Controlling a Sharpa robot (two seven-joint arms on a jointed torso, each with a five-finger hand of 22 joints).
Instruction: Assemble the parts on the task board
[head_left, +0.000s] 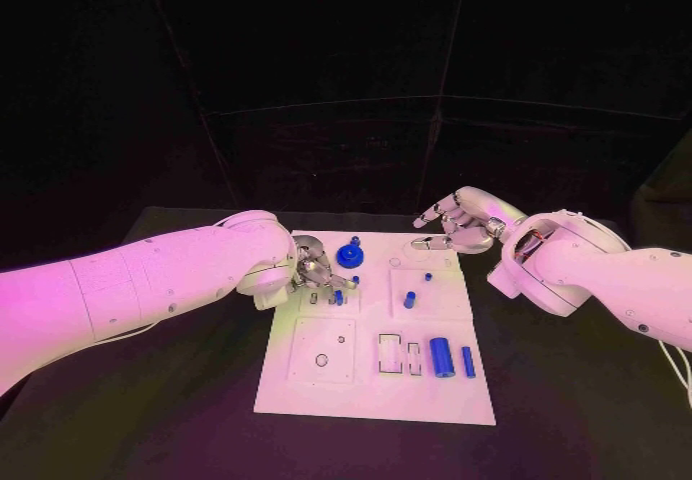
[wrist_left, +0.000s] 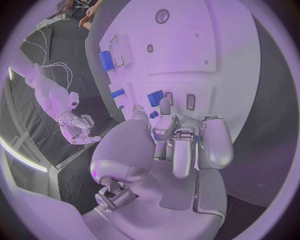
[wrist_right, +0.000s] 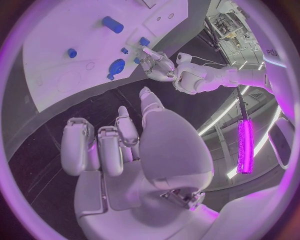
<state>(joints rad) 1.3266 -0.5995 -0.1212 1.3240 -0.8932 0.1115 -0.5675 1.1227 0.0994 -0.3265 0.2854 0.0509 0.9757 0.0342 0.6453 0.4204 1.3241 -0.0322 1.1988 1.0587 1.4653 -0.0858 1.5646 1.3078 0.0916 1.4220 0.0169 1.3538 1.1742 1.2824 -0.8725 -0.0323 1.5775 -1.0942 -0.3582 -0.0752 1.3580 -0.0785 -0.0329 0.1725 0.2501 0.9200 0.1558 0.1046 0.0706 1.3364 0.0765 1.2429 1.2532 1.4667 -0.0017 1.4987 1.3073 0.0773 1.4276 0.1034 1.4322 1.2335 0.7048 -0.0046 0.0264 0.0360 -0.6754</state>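
Several parts (head_left: 441, 357) lie loose on the task board (head_left: 375, 400); assembly looks early. The left hand (head_left: 309, 272) seemingly pinches a small part; the right hand (head_left: 459, 222) hovers, fingers loosely curled, empty.

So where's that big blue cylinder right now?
In the head view the cylinder lies on the board's near right part, between a rectangular slot and a thinner blue pin.

Head view: from above, looking down on the task board (head_left: 378, 385), both hands in frame. Left wrist view: close behind the left hand (wrist_left: 178, 150), facing the board just beyond its fingertips. Right wrist view: behind the right hand (wrist_right: 119, 145), board farther beyond.
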